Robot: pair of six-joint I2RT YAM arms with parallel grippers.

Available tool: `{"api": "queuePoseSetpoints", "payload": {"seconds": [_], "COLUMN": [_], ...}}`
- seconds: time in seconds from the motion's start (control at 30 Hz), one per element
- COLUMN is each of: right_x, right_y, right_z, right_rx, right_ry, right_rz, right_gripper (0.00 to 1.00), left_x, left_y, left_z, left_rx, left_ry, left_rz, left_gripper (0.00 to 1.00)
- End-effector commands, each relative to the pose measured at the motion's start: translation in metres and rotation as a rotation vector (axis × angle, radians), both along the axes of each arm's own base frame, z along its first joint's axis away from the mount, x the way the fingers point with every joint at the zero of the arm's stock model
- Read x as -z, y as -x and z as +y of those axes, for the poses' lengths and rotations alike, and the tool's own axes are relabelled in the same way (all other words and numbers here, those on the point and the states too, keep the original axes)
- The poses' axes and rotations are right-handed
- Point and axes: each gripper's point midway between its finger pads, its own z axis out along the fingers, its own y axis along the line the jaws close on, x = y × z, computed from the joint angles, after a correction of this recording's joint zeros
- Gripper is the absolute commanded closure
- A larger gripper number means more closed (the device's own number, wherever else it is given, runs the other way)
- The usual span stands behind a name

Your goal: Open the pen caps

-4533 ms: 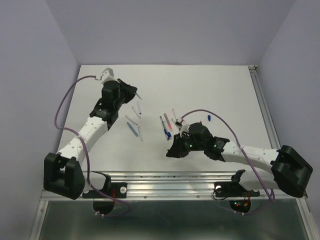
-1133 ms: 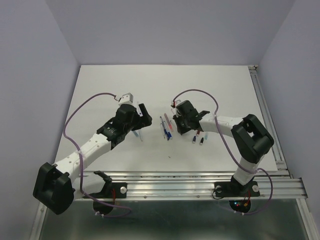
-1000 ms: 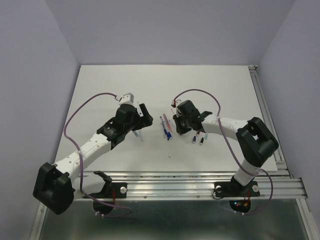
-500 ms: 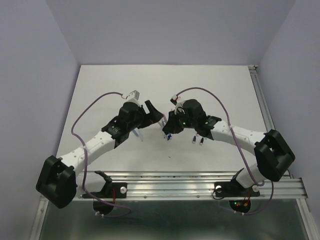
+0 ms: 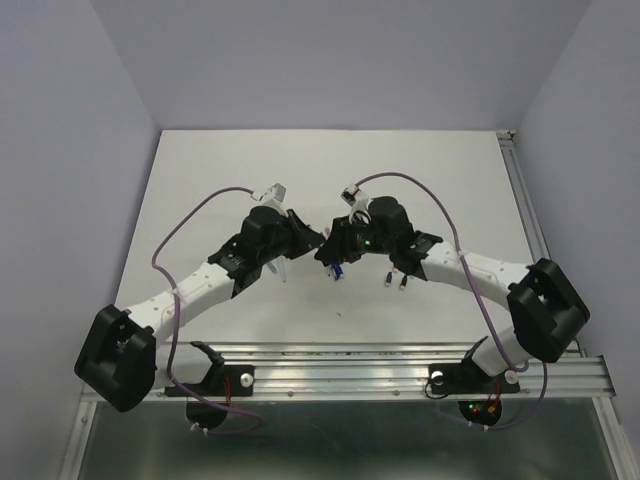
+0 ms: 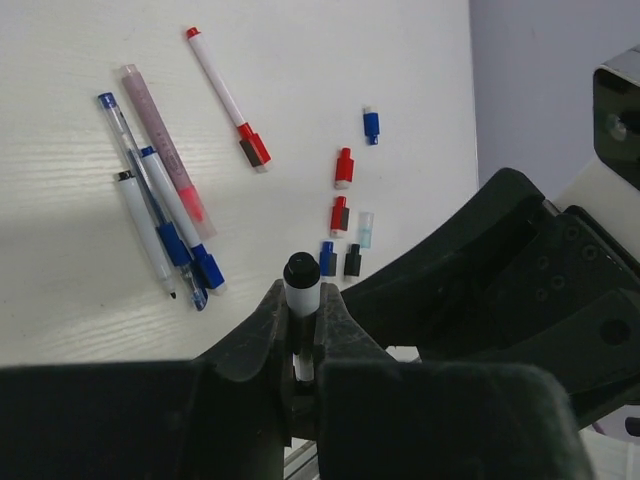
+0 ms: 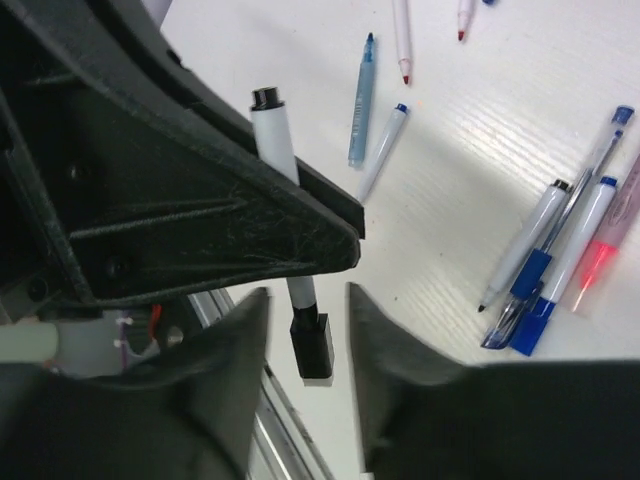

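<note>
On the nearer half of the tabletop (image 5: 420,180), on the near side of the right arm, a loose black cap (image 6: 352,261) and a loose blue cap (image 6: 327,258) lay side by side, with a loose red cap (image 6: 339,215) just beyond them. At mid-table the two arms met tip to tip. The left tool (image 6: 301,305) was clamped on the barrel of a white pen (image 6: 301,297), held clear of the tabletop with its black butt end poking past the fingers. The pen's black cap (image 7: 315,347) hung between the fingers of the right tool (image 7: 306,292), whose jaws stood apart, one on either side of it. Below them a cluster of blue-capped pens (image 6: 175,212) lay together. A red-capped pen (image 6: 225,100) lay farther back.
</note>
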Motion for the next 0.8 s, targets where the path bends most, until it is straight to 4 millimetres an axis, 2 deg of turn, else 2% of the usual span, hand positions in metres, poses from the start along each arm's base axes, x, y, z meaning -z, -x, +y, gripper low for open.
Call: {"api": "queuePoseSetpoints", "payload": {"seconds": [0.0,0.1,0.17,0.27,0.3,0.33,0.43,0.47,0.57,0.6,0.63,0.67,0.7,0.77], "right_x": [-0.014,-0.004,0.0,0.004,0.003,0.002,0.008,0.02,0.027,0.043,0.047,0.039,0.051,0.051], "right_y": [-0.002,0.001,0.005,0.009,0.013,0.017,0.04,0.055,0.087,0.109,0.121,0.128,0.143,0.146], "right_z": [0.011,0.016,0.02,0.022,0.023,0.023,0.021,0.019,0.012,0.007,0.003,0.003,-0.003,-0.01], "right_rx": [-0.031,-0.068,-0.095,-0.109,-0.118,-0.129,-0.164,-0.179,-0.205,-0.235,-0.234,-0.238,-0.244,-0.216], "right_ry": [-0.045,-0.037,-0.045,-0.034,-0.037,-0.038,-0.025,0.0,0.012,0.036,0.032,-0.005,0.009,0.007], "right_rz": [-0.031,-0.001,0.016,0.025,0.022,0.012,0.01,0.034,0.064,0.097,0.13,0.111,0.156,0.159], "right_gripper": [0.48,0.48,0.52,0.74,0.9,0.98,0.99,0.99,0.99,0.99,0.99,0.99,0.99,0.99], "left_x": [-0.03,-0.034,-0.036,-0.039,-0.042,-0.042,-0.045,-0.045,-0.065,-0.07,-0.08,-0.083,-0.094,-0.098], "left_y": [0.003,0.002,0.001,-0.004,-0.007,-0.013,-0.034,-0.051,-0.086,-0.095,-0.11,-0.117,-0.129,-0.136], "left_z": [0.0,0.002,0.002,0.004,0.005,0.007,0.02,0.038,0.068,0.078,0.092,0.102,0.115,0.127], "left_rx": [-0.006,-0.019,-0.022,-0.051,-0.058,-0.084,-0.151,-0.215,-0.292,-0.302,-0.328,-0.356,-0.391,-0.407], "left_ry": [0.072,0.077,0.08,0.074,0.072,0.061,0.016,-0.002,0.012,0.023,0.031,0.021,0.005,-0.025], "left_rz": [-0.082,-0.093,-0.096,-0.106,-0.116,-0.121,-0.147,-0.156,-0.203,-0.21,-0.228,-0.236,-0.259,-0.253], "left_gripper": [1.0,1.0,1.0,1.0,1.0,1.0,1.0,1.0,1.0,1.0,1.0,1.0,1.0,1.0]}}
